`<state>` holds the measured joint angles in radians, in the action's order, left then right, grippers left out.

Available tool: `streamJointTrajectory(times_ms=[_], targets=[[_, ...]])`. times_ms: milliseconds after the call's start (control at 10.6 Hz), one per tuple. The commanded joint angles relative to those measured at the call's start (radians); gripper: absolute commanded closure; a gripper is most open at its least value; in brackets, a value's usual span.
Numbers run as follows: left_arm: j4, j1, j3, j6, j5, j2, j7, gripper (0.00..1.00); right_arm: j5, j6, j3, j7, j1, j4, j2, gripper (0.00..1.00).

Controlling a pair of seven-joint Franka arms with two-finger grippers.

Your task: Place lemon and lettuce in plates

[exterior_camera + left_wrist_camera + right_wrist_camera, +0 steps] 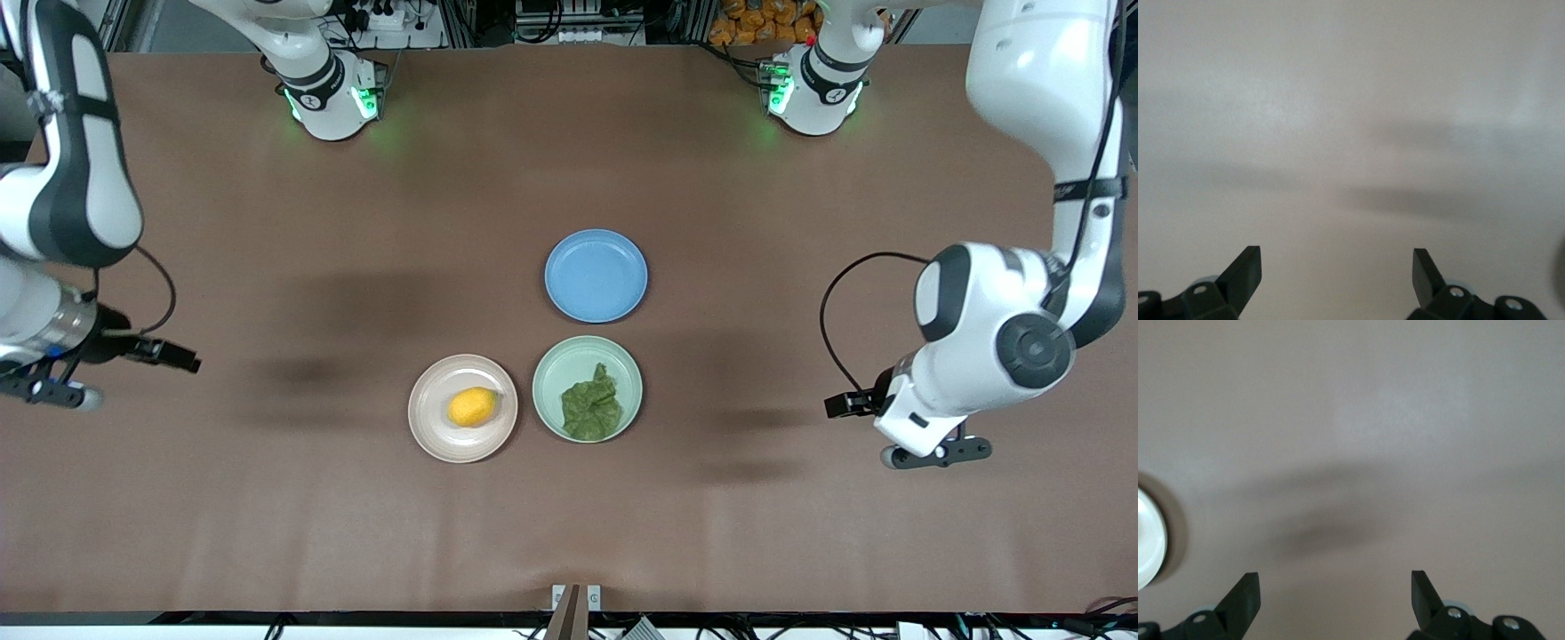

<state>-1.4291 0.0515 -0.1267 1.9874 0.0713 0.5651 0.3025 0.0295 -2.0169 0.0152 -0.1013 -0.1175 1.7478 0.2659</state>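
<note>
On the table (267, 498), well away from both sets of jaws, three plates sit close together in the middle. A yellow lemon (472, 407) lies in the pink plate (427, 436). Just beside it, toward the left arm's end, wrinkly green lettuce (591, 406) lies in the green plate (551, 369). A blue plate (596, 275) sits farther from the front camera than the green one and has nothing in it. Both arms are moving at the ends of the table. The left gripper (1337, 275) hangs over bare table with its jaws wide apart and nothing between them. The right gripper (1335, 598) hangs over bare table at the other end, jaws wide apart too, holding nothing.
</note>
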Motion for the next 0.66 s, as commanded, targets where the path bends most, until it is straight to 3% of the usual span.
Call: streamJointTrajectory(times_ms=[0, 378, 567], targets=[[-0.027, -0.001, 0.002, -0.059, -0.068, -0.118, -0.023, 0.00, -0.026, 0.009, 0.072, 0.001, -0.039, 0.238, -0.190, 0.00], [-0.025, 0.001, 0.002, -0.147, -0.074, -0.234, -0.014, 0.00, -0.023, 0.105, 0.100, 0.005, -0.018, 0.245, -0.283, 0.00], [-0.025, -0.002, 0.002, -0.214, -0.079, -0.273, -0.014, 0.00, -0.023, 0.150, 0.100, 0.014, 0.042, 0.153, -0.290, 0.00]])
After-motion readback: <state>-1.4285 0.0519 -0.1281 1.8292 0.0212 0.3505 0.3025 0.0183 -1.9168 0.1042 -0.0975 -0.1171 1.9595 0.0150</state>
